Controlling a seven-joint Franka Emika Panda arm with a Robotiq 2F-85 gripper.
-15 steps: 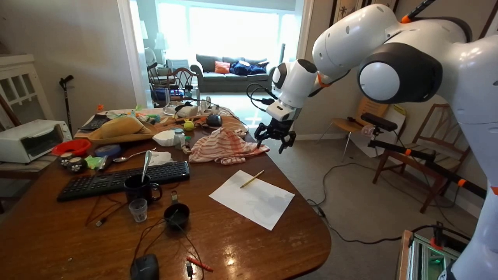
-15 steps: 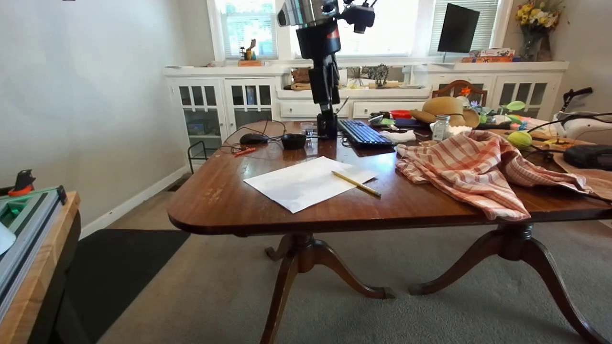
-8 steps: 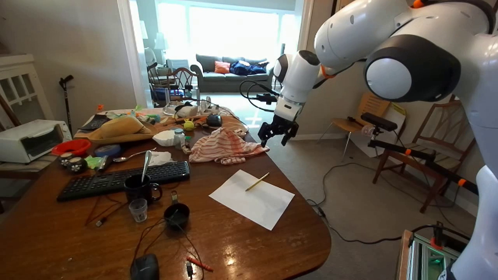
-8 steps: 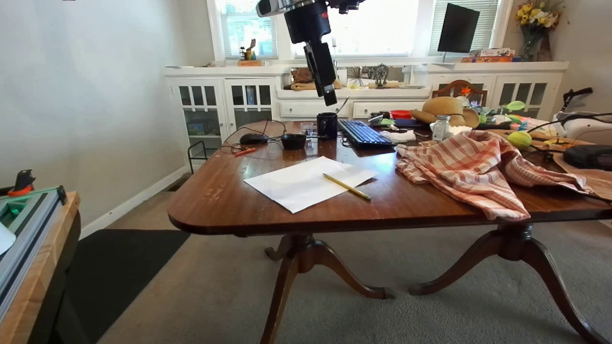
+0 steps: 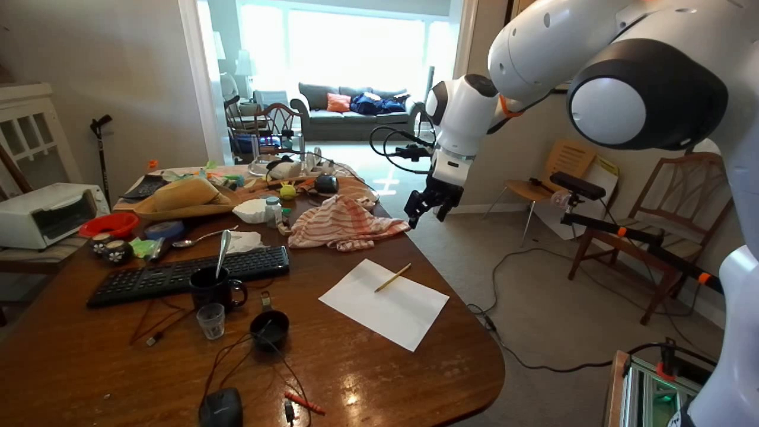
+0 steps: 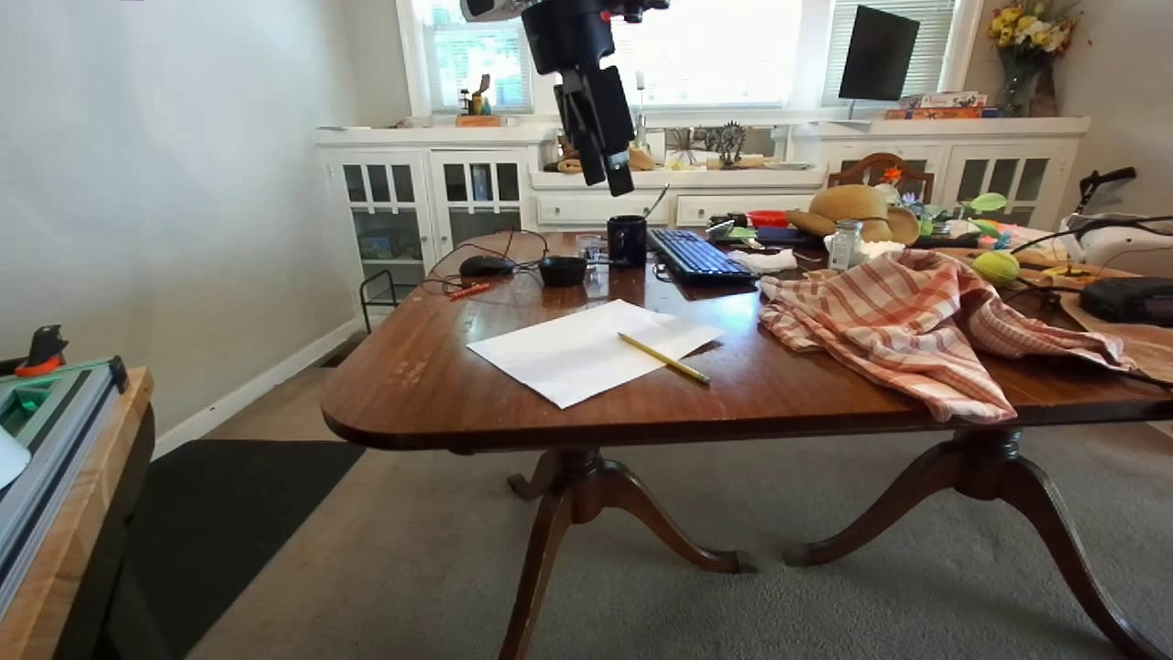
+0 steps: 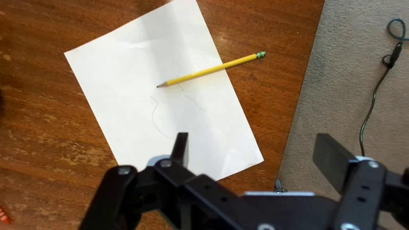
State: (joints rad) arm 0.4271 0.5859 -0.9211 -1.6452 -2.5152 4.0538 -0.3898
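Faint drawn lines (image 7: pixel 152 115) on the white paper (image 7: pixel 172 108) are disclosed by the wrist view alone. There, the yellow pencil (image 7: pixel 211 70) is laid partly across that sheet, its tip directed between 8 and 9 o'clock, its eraser end carried past the edge over the table (image 7: pixel 271 102). A striped cloth (image 5: pixel 347 225) and a black mug (image 5: pixel 210 289) are recorded in both exterior views but outside the wrist view. In an exterior view the arm (image 5: pixel 539 53) is extended from 2 o'clock and the gripper (image 5: pixel 427 219) is tilted toward 7 o'clock, well above the table, its jaws spread wide. Compared with a second earlier, the gripper has been raised and the pencil slightly displaced; since half a second ago, the pencil's place is unchanged.
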